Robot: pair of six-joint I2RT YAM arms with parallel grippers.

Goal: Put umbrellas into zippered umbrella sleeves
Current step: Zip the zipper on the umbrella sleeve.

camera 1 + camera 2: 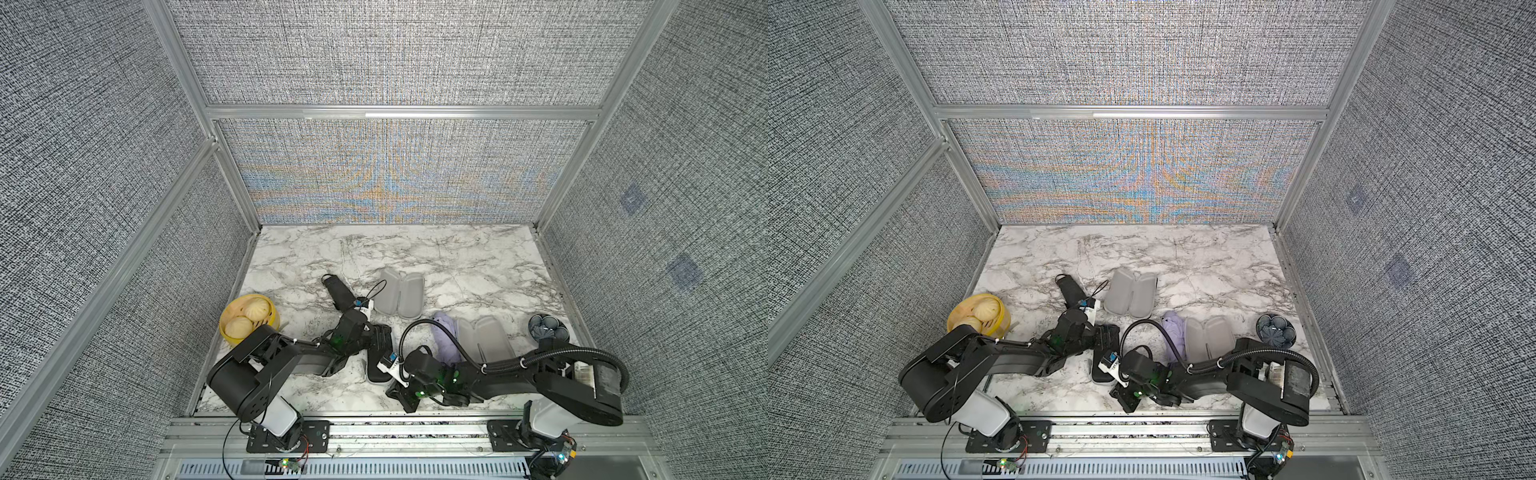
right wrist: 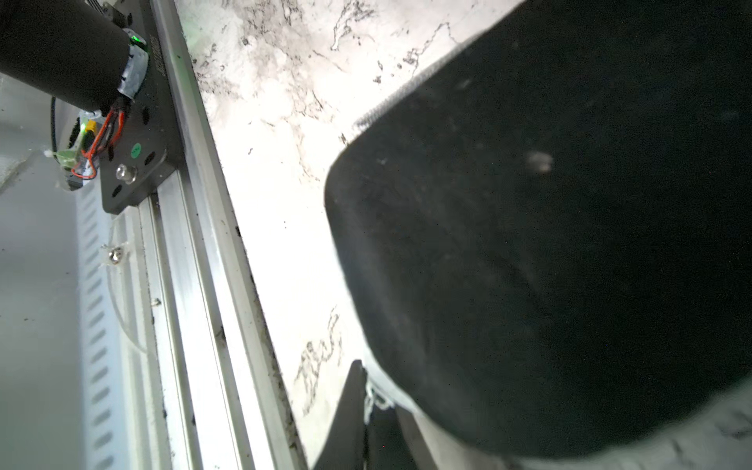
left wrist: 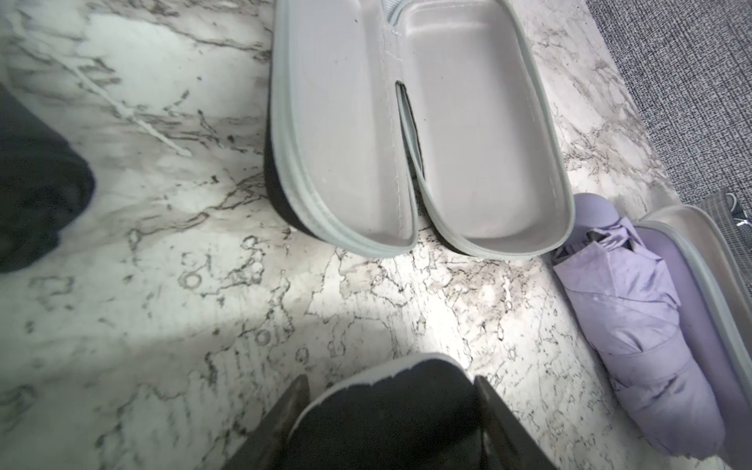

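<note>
A shut black sleeve (image 1: 380, 353) lies near the table's front middle, with a gripper at each end. My left gripper (image 3: 390, 380) is partly open around its far end, one finger (image 3: 295, 403) pressed to each side. My right gripper (image 2: 378, 401) is shut on a small pale tab at the zip edge of the sleeve's (image 2: 549, 244) near end. A black umbrella (image 1: 338, 291) lies loose behind the left arm. An open grey-lined sleeve (image 1: 401, 293) lies beside it, empty (image 3: 423, 134). A lavender umbrella (image 1: 446, 340) (image 3: 635, 325) rests against an open lavender sleeve (image 1: 484, 345).
A yellow basket (image 1: 247, 318) with two buns stands at the left table edge. A dark round bowl (image 1: 548, 326) sits at the right edge. Fabric walls close three sides. An aluminium rail (image 2: 195, 244) runs along the front edge.
</note>
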